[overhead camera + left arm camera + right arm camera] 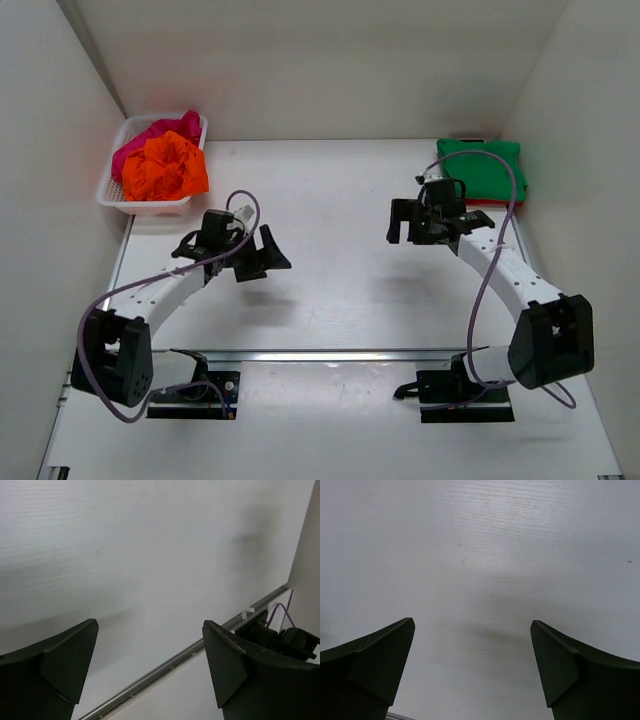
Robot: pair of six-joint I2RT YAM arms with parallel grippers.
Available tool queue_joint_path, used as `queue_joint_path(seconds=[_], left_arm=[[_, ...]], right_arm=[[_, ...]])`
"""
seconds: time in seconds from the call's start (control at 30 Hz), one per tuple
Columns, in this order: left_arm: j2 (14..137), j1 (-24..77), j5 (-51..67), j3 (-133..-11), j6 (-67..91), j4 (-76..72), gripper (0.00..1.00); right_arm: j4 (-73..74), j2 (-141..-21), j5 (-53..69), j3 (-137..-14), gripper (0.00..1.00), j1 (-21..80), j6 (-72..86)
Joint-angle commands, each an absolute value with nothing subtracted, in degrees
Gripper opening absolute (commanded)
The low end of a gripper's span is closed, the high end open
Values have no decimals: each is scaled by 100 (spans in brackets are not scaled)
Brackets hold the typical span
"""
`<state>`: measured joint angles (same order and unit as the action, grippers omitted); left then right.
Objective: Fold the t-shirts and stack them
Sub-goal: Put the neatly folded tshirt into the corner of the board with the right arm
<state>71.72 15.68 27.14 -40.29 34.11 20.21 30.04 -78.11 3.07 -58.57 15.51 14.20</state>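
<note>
A crumpled orange t-shirt and a pink t-shirt lie in a white basket at the back left. A folded green t-shirt lies at the back right of the table. My left gripper is open and empty over the bare table left of centre, below and right of the basket. In the left wrist view it shows only white table between its jaws. My right gripper is open and empty, left of the green t-shirt. In the right wrist view it shows bare table.
White walls close in the table on the left, back and right. A metal rail runs across the near edge by the arm bases; it also shows in the left wrist view. Purple cables loop along both arms.
</note>
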Motion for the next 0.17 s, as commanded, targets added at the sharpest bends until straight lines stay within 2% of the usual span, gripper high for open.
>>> queue_joint_path(seconds=[0.0,0.13], left_arm=[[7207,1933,2805,-4561,3015,2179,98],[7207,1891,3040,-4456,2796,1882,99]], right_arm=[[2664,-7594,501,-5713,99,1477,1556],[2611,-7480,502,-5564,99,1485,1494]])
